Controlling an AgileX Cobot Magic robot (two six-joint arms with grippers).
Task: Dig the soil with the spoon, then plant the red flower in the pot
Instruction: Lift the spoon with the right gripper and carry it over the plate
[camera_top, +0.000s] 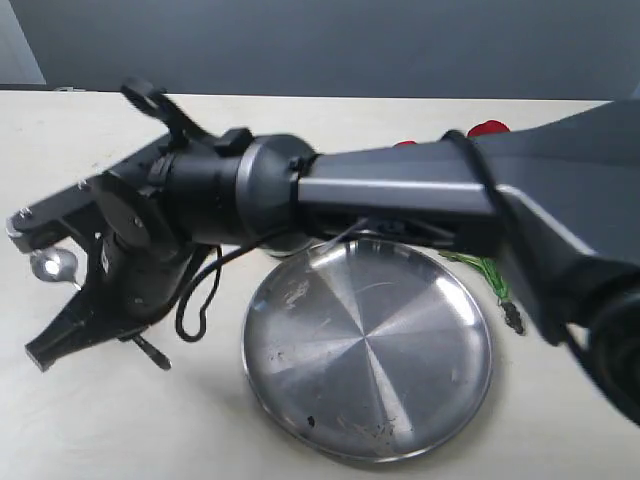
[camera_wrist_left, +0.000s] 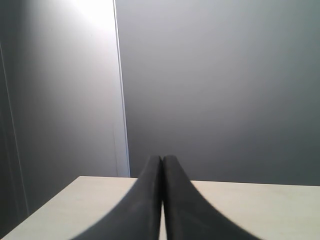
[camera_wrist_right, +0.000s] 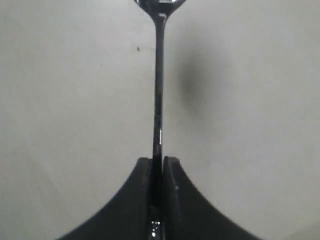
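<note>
Spoon (camera_wrist_right: 159, 100) is pinched by its handle in our right gripper (camera_wrist_right: 158, 165) over the table's left side, left gripper (camera_wrist_left: 162, 165) pressed together w/ nothing in it, red flower (camera_top: 487, 128) lying unplanted by the steel plate (camera_top: 440, 400) near the far-right edge, pot & soil hidden, so digging isn't started, we judge.

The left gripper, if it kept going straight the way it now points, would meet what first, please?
The left gripper is shut and points out over the bare table towards a grey wall. Nothing shows in between, though depth is unclear.

Pale cream table (camera_top: 90, 420), round steel plate (camera_top: 368, 350) on it, red flower (camera_top: 487, 270) lying beside
</note>
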